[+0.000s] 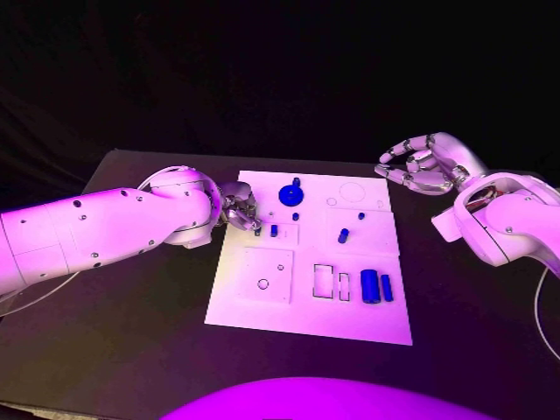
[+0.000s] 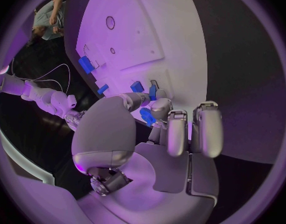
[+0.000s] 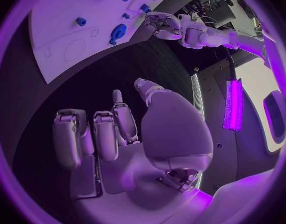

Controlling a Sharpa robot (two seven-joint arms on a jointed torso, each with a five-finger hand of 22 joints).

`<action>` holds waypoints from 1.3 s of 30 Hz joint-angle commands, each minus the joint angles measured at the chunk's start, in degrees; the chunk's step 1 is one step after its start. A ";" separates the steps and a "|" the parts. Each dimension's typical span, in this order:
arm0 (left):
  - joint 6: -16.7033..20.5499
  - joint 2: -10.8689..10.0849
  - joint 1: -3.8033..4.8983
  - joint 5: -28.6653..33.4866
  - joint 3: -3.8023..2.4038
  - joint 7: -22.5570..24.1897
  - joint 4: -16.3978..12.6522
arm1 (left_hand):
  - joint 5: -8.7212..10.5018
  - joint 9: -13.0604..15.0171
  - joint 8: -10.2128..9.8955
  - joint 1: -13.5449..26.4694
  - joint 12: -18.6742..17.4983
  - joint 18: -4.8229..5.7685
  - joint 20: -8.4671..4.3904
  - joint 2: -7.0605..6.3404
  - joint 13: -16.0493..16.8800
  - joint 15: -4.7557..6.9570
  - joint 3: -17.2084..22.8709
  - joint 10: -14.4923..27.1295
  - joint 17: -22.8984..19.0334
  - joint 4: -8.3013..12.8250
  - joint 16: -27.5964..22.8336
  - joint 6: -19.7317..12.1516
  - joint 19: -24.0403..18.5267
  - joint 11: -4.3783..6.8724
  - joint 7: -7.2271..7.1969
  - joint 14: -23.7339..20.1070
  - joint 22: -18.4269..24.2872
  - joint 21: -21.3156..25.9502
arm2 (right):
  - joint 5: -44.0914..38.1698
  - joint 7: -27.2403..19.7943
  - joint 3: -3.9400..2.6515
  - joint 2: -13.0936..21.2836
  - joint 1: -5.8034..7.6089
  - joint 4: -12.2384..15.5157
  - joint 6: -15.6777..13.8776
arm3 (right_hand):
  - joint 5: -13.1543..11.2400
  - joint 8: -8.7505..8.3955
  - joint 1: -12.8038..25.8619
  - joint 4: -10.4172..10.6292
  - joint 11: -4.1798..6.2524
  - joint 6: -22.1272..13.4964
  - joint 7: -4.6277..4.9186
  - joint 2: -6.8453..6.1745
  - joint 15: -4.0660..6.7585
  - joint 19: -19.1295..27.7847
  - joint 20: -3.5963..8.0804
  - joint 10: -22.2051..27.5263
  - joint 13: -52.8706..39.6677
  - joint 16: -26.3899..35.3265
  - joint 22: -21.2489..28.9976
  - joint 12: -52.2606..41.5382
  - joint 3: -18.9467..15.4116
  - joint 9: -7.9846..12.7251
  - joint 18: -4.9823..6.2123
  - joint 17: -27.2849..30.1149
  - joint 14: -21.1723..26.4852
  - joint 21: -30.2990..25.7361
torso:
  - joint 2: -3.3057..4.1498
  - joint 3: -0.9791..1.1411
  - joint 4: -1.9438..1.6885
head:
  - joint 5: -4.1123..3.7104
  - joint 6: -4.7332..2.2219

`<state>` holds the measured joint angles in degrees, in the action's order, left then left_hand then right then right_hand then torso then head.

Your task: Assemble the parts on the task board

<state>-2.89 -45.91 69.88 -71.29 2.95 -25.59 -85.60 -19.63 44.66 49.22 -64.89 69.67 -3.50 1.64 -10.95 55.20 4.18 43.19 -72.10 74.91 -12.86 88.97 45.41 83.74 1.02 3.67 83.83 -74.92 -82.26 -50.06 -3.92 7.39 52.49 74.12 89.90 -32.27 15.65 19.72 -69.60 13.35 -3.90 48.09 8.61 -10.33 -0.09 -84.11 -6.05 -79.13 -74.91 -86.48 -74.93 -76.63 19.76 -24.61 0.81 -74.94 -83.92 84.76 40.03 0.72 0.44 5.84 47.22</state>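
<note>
On the black desk [image 1: 129,350] we see the white board [image 1: 308,306] with blue parts spread over it; a round blue piece [image 1: 289,193] and small pegs [image 1: 343,234] sit near its far end, two cylinders [image 1: 376,286] lie loose at its right; our left hand [image 1: 240,213] pinches a small blue part [image 2: 147,117] at the board's left edge; our right hand [image 1: 419,166] hovers off the far right corner, fingers curled, holding nothing; most assembly looks left to do.

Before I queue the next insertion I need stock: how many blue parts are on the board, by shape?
Head view count:
Round blue disc: 1
Small blue pegs: 5
Long blue cylinders: 2
Total: 8 blue parts on the white task board.
</note>
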 commanded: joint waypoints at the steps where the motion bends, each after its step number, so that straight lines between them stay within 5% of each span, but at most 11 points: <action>1: -2.18 0.16 -0.08 -0.66 0.00 0.38 -0.07 | -0.34 0.07 0.34 0.39 0.34 0.38 -0.23 0.25 0.03 0.40 11.01 -0.41 13.25 10.63 -0.05 0.04 0.20 0.09 -0.41 5.63 -0.68 -0.27 | -0.14 -0.41 -0.02 -0.02 -0.06 0.01 0.83 | 0.21 0.26 0.29 0.32 0.10 -0.40 -0.02 0.29 0.45 -2.44 0.30 0.18 -0.96 0.34 -11.48 0.07 -0.05 -0.05 0.70 -5.20 -3.87 -0.37 | -0.05 0.02 -0.01 | -0.04 0.09; 39: -4.77 0.60 -0.21 1.01 -0.01 -0.04 0.19 | -0.28 0.08 0.40 0.57 0.40 0.41 -0.28 0.00 0.14 0.46 11.44 -0.58 13.39 10.73 0.03 0.18 0.25 0.14 -0.47 5.68 -0.80 -0.34 | -0.11 -0.43 -0.02 0.01 -0.16 -0.06 0.77 | 0.30 0.37 0.38 0.55 0.12 -0.43 -0.05 0.46 0.46 -2.47 0.32 0.14 -1.00 0.35 -11.51 0.03 -0.17 -0.07 0.68 -5.22 -3.88 -0.34 | -0.06 0.02 0.00 | 0.01 0.05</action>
<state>-5.87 -45.65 69.90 -71.50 2.80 -25.79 -85.26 -19.76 44.67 49.45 -64.39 69.89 -3.49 1.64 -11.44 55.27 4.34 44.37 -72.30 74.90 -12.00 88.97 45.45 83.74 1.22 3.59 84.00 -74.91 -82.26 -50.00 -3.96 7.39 52.51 74.01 89.82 -32.17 15.64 19.72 -69.37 13.59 -3.90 48.09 8.61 -10.10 -0.09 -84.11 -6.05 -79.13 -74.90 -86.48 -74.90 -76.63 19.51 -24.58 0.82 -74.92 -83.92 84.76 40.00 0.71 0.42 5.83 47.27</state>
